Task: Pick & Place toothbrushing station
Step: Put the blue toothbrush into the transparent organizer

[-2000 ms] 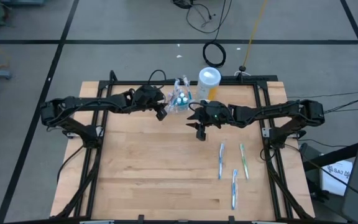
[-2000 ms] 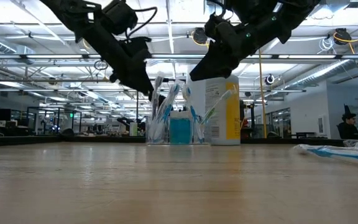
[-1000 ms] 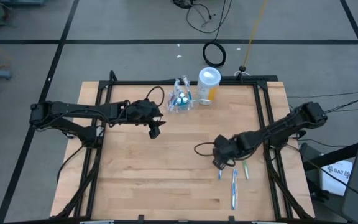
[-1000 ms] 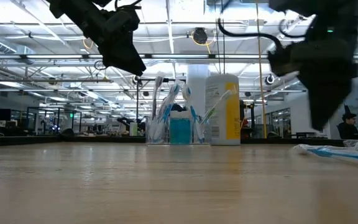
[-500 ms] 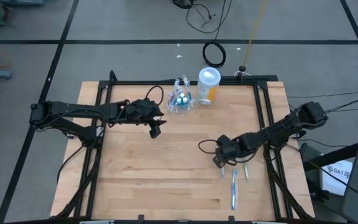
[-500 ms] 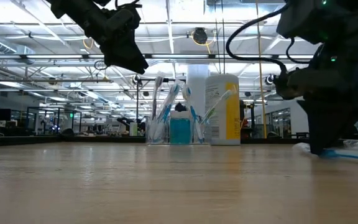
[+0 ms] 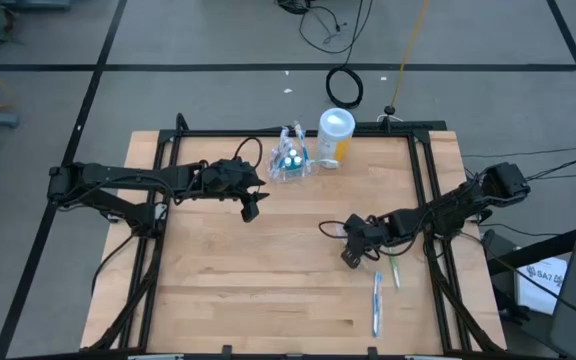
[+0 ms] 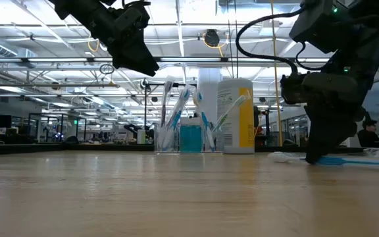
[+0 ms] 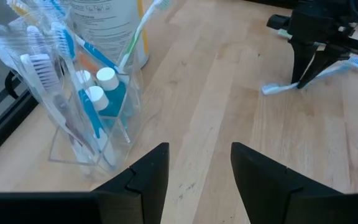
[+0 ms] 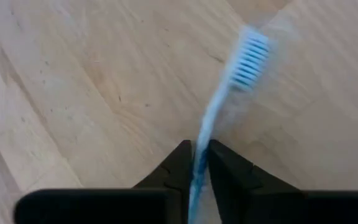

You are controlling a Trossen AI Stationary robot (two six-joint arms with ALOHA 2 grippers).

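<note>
The right gripper [image 10: 199, 163] has just pinched shut on a blue toothbrush [image 10: 229, 102] near the desk's right edge, its head still down on the table; next comes carrying it to the clear cup [image 7: 290, 160] at the back edge. The left gripper [image 9: 197, 168] hangs open nearby.

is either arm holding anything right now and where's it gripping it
The right tool pinches a blue toothbrush on its handle, below the bristle head. The left tool holds nothing.

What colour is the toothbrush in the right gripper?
Pale blue toothbrush with blue-and-white bristles, clearest in the right wrist view.
</note>
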